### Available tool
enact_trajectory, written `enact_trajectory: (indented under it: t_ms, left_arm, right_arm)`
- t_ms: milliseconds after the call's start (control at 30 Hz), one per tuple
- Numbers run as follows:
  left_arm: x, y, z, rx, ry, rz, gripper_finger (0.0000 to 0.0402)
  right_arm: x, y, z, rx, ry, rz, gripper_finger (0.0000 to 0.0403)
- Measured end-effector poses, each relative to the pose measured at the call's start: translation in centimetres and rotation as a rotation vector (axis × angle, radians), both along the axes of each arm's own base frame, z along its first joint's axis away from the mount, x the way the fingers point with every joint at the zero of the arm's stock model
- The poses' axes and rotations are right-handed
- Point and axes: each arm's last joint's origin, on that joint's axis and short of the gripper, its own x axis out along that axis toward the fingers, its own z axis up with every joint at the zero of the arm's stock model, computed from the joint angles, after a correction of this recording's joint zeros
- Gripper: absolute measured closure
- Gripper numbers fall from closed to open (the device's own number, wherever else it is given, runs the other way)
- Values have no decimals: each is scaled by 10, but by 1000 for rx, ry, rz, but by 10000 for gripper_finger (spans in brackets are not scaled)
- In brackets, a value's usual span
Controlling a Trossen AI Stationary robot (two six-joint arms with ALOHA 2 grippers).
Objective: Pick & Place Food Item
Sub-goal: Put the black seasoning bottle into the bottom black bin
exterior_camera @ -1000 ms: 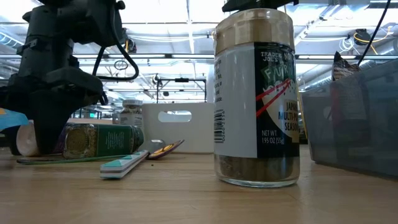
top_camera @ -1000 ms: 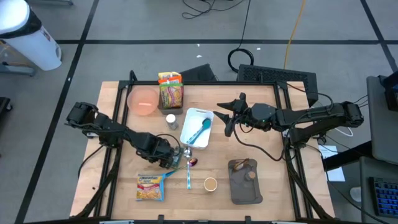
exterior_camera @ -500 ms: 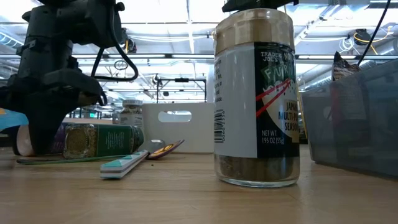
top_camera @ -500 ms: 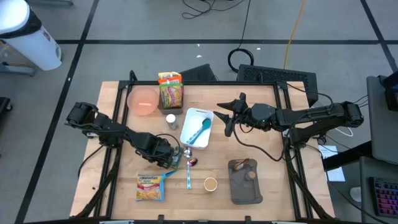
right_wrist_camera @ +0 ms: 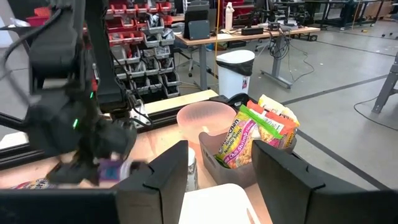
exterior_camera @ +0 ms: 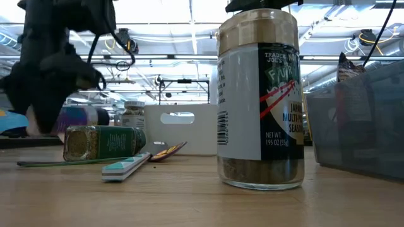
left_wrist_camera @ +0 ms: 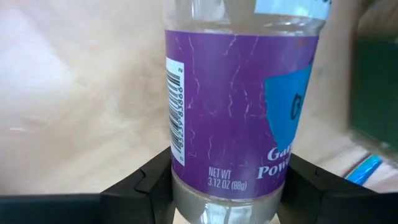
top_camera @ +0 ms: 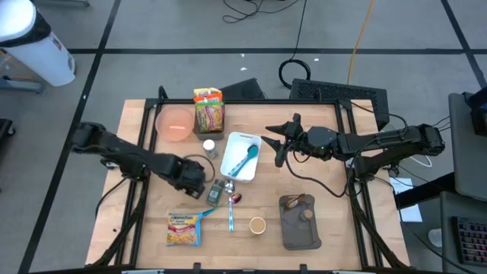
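Between my left gripper's fingers the purple jar sits clamped low; it could tip out. Right gripper waits, fingers apart.

A crowded tabletop holds four spice jars, four noodle packets, one pink bowl, one white bin, two gray bins, one teal spoon and metal spoons.

claw grips purple-labelled jar.
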Motion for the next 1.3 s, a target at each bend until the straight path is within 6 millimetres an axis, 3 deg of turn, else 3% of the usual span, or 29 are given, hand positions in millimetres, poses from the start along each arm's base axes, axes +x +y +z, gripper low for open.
enact_trajectory:
  t_ms: [233, 367, 500, 667, 1000, 1167, 1300]
  left_arm:
    - [-23, 25, 53, 93, -313, 98, 196]
    - [-29, 35, 83, 211, -605, 30, 196]
    - [-26, 40, 109, 305, -872, -77, 196]
    - [-12, 44, 125, 345, -1076, -219, 196]
    - [31, 49, 104, 115, -1117, -380, 196]
    - [50, 47, 116, 11, -1080, -515, 196]
    - [62, 47, 131, 7, -942, -645, 196]
  right_arm:
    - [0, 0, 0, 2, -2, -1, 234]
    - [1, 1, 2, 45, -32, 50, 234]
    - [3, 3, 9, 107, -122, 169, 234]
    - [8, 0, 16, 213, -243, 293, 233]
    - [24, -18, 2, 391, -245, 414, 175]
    - [24, -32, 7, 442, -162, 529, 132]
    - [22, -38, 18, 461, -68, 583, 109]
